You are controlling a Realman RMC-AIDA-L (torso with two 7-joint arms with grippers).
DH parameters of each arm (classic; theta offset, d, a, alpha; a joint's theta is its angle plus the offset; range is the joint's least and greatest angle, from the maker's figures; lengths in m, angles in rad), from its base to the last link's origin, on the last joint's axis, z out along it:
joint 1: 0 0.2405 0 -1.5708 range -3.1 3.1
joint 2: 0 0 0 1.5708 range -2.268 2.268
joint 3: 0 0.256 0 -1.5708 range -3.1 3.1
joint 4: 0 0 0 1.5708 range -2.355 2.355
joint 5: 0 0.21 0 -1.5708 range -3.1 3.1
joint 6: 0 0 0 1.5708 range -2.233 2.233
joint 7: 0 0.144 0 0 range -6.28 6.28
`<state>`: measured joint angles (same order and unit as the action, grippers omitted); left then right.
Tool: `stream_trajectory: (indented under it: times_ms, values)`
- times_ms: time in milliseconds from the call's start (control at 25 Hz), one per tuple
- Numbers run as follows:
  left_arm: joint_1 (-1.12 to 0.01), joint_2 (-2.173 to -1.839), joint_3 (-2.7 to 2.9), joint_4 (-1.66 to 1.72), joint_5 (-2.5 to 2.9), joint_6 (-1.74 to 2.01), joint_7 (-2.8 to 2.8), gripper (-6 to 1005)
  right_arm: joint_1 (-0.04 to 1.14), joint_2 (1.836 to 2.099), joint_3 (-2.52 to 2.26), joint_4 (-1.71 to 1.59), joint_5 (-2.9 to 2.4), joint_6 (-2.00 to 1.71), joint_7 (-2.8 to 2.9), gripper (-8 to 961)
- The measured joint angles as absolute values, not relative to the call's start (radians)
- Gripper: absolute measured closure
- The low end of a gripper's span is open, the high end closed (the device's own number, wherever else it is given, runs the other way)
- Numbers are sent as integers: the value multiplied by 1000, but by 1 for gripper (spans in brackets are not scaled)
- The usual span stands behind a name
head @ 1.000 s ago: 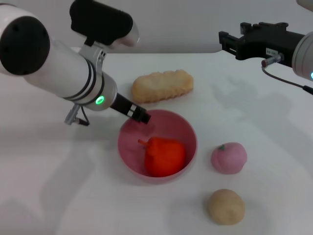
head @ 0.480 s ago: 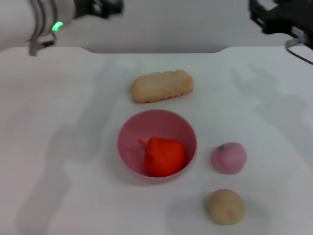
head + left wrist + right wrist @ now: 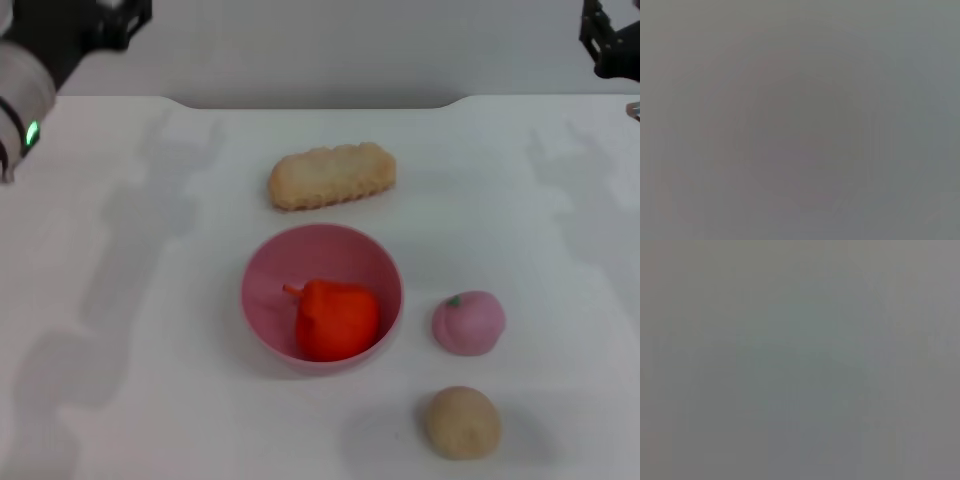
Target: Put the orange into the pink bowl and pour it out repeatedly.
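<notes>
The orange [image 3: 337,320] is bright red-orange with a small stem nub. It lies inside the pink bowl [image 3: 270,262], towards the bowl's near right side. The bowl stands upright in the middle of the white table. My left arm [image 3: 50,45] is raised at the far left corner of the head view, well away from the bowl. My right arm [image 3: 612,40] is at the far right corner, only its dark end showing. Neither gripper holds anything that I can see. Both wrist views show only flat grey.
A beige oblong bread piece [image 3: 331,176] lies behind the bowl. A small pink peach-like fruit [image 3: 468,323] sits to the bowl's right, and a beige round lump [image 3: 461,422] lies in front of it. The table's far edge [image 3: 320,100] runs across the back.
My left arm has lifted off the bowl's far rim and drawn back to the far left corner. My right arm has pulled back to the right. The orange and bowl have not moved.
</notes>
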<state>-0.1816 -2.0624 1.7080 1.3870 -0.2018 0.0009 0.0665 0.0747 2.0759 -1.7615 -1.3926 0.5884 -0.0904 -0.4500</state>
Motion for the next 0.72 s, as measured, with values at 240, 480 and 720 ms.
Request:
stream_trajectory:
  times_ms: [240,480,720]
  values:
    - [-241,-2063,1711,1081,-203,195,-56,208,62,2077,-1886,-1191,590,-465,-408,454]
    - [-241,-2065,1713,934,-203,415,-163,209,63,2078,-1919,-1092,591,-548,-306,255]
    - [-231,-2063,1713,897,-202,469,-194,210,72,2081,-1976,-968,596,-746,-224,167]
